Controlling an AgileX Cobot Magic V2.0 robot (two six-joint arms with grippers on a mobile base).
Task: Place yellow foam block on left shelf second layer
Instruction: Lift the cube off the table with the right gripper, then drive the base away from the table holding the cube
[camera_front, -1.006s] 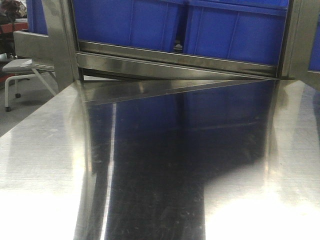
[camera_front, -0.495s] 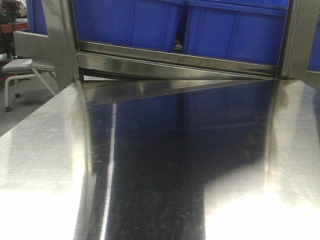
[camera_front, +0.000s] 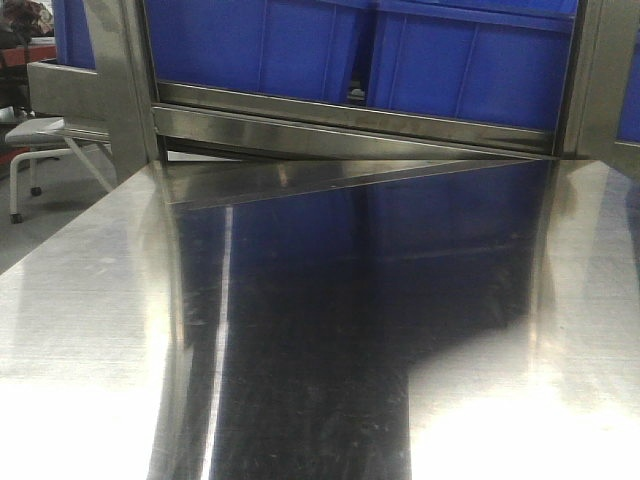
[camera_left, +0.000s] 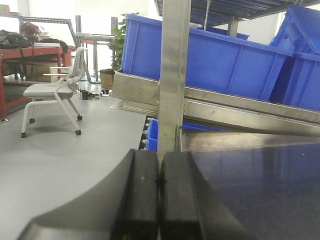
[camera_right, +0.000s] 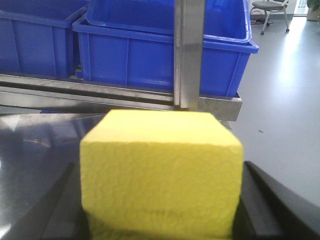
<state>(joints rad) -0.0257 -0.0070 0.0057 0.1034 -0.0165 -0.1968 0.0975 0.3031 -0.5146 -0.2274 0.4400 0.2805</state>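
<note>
In the right wrist view the yellow foam block fills the lower middle, and my right gripper is shut on it, with a black finger showing at each side. It is held above the steel table, in front of a shelf post. My left gripper is shut with nothing in it, its pads pressed together, facing another post of the shelf. In the front view, which shows neither gripper nor the block, the shelf's steel rail carries blue bins. Which layer this is I cannot tell.
Blue plastic bins sit on the sloped shelf level behind the table. More blue bins show in the left wrist view. A grey chair stands on the floor to the left.
</note>
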